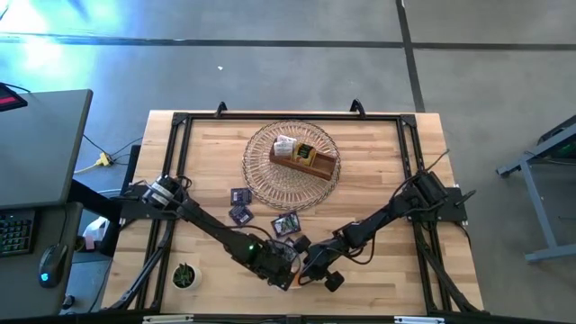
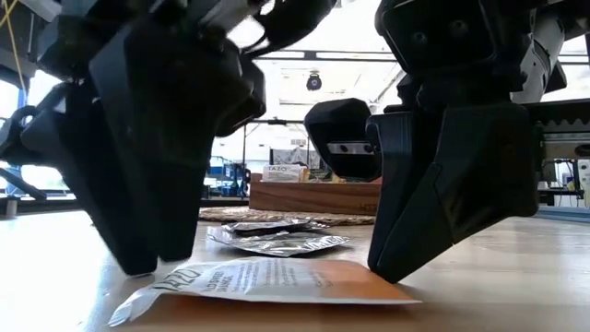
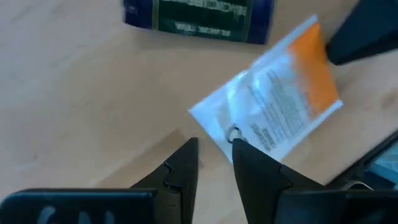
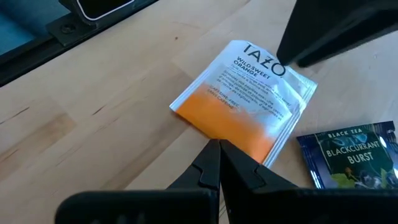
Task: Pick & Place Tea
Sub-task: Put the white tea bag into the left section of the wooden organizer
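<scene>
Flat on the wooden tabletop (image 1: pixel 378 180), near its front edge, we see an orange-and-white Tazo Wild Sweet Orange tea sachet (image 4: pixel 245 99), lying between the two end effectors. In the low view the same sachet (image 2: pixel 267 281) rests on the wood with one dark finger set down at each of its ends. The left end effector (image 3: pixel 214 165) points at the sachet's white end; its fingers stand a little apart, one fingertip at the sachet's edge, and we cannot see that it grips anything. The right end effector (image 4: pixel 219 163) has its fingers pressed together, their tips at the sachet's orange edge, with nothing held between them. Just beside the orange sachet lies a dark Black Currant Burst sachet (image 4: pixel 351 155). Farther back on the tabletop we see a few more dark sachets (image 1: pixel 239 205) loose on the wood. Beyond them sits a round woven mat carrying a brown wooden box (image 1: pixel 317 167) with tea packets in it. A small potted plant (image 1: pixel 184 275) stands at the front left corner.
</scene>
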### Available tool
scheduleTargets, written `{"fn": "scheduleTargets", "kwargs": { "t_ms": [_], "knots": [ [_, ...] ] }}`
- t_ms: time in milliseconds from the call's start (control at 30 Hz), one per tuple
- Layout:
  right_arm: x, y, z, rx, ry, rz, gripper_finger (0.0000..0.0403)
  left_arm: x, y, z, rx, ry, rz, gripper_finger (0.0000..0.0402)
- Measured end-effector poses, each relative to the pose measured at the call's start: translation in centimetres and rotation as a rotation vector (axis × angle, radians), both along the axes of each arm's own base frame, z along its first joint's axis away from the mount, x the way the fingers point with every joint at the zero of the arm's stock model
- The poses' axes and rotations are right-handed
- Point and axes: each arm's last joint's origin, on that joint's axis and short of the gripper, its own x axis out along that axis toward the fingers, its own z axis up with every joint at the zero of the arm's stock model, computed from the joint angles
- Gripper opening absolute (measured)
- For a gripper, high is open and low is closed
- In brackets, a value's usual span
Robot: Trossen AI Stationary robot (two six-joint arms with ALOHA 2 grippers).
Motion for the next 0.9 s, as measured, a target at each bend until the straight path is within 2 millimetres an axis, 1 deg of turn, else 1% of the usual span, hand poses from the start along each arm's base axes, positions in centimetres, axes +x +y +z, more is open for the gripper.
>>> {"fn": "scheduleTargets", "kwargs": {
  "t_ms": [167, 600, 767, 900],
  "knots": [
    [0.16, 0.06, 0.19, 0.010, -0.027, -0.004, 0.0000, -0.07, 0.07, -0.39, -0.014, -0.019, 0.007, 0.0099],
    [0.25, 0.13, 0.34, 0.027, -0.039, -0.006, 0.0000, 0.17, -0.02, -0.41, -0.024, -0.048, 0.012, 0.0099],
    [0.13, 0.26, -0.19, 0.033, -0.006, -0.008, 0.0000, 0.18, -0.02, -0.43, -0.024, -0.048, 0.012, 0.0099],
    [0.13, 0.58, -0.44, 0.023, -0.023, -0.021, 0.0000, 0.19, -0.02, -0.43, -0.019, -0.051, 0.010, 0.0099]
  ]
}}
